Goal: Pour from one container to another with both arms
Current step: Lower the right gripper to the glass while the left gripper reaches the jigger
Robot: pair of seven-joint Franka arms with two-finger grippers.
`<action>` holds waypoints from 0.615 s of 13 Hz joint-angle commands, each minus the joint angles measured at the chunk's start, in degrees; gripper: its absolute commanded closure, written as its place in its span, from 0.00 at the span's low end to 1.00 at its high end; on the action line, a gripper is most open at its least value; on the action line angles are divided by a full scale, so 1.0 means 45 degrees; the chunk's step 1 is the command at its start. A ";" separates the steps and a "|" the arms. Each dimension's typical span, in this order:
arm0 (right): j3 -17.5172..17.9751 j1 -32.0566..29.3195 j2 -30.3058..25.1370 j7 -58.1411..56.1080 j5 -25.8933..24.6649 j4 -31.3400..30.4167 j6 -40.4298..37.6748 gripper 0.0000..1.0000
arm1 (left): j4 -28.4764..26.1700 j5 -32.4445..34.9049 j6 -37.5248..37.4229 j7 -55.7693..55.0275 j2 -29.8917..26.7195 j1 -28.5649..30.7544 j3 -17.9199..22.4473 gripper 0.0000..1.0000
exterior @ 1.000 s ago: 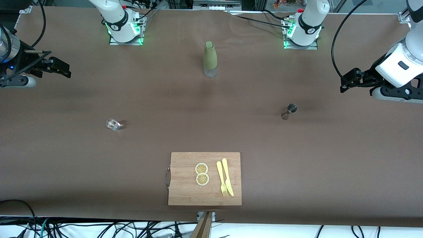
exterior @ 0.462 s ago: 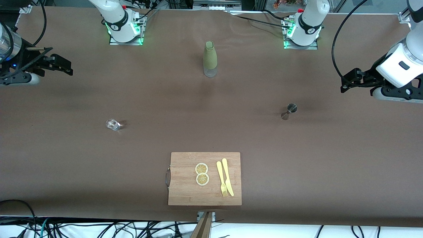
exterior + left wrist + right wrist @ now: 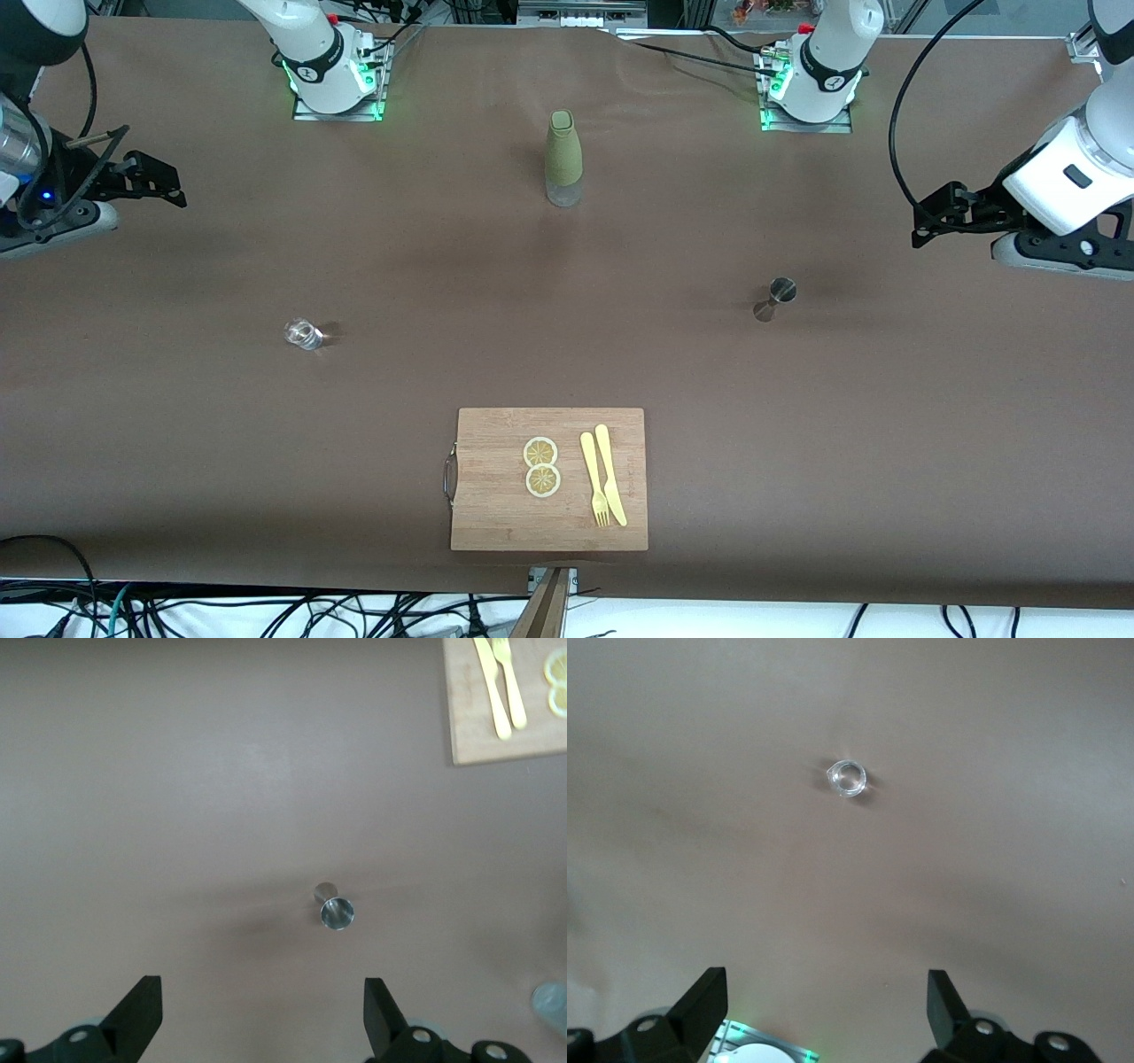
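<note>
A small clear glass (image 3: 303,334) stands on the brown table toward the right arm's end. A metal jigger (image 3: 778,297) stands toward the left arm's end. My right gripper (image 3: 164,183) hangs open and empty over the table's edge at its own end; in the right wrist view the glass (image 3: 847,778) lies well ahead of the open right gripper (image 3: 824,1010). My left gripper (image 3: 921,226) is open and empty above the table, beside the jigger but apart from it. The left wrist view has the jigger (image 3: 335,908) ahead of the left gripper (image 3: 263,1014).
A tall bottle with a green sleeve (image 3: 563,159) stands mid-table near the bases. A wooden cutting board (image 3: 496,514) near the front edge carries two lemon slices (image 3: 541,466) and a yellow fork and knife (image 3: 603,487). The arm bases (image 3: 337,80) stand along the back.
The right arm's wrist has turned and come down a little, and its gripper has drawn slightly back toward the table's end. The left arm has barely shifted. Both grippers stay open.
</note>
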 commanded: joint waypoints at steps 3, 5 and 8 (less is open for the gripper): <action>-0.1053 -0.0162 -0.0182 -0.3983 0.1259 -0.1963 0.1741 0.00 | -0.0834 -0.0112 -0.0146 0.4409 0.0062 0.0035 0.0172 0.00; -0.1327 -0.0278 0.0323 -0.5623 0.1823 -0.2062 0.1957 0.00 | -0.1069 -0.0305 -0.0127 0.6324 0.0256 0.0113 0.0657 0.00; -0.1465 -0.0785 0.1455 -0.8980 0.2684 -0.2062 0.2698 0.00 | -0.1596 -0.1162 -0.0127 0.9506 0.0433 0.0172 0.1418 0.00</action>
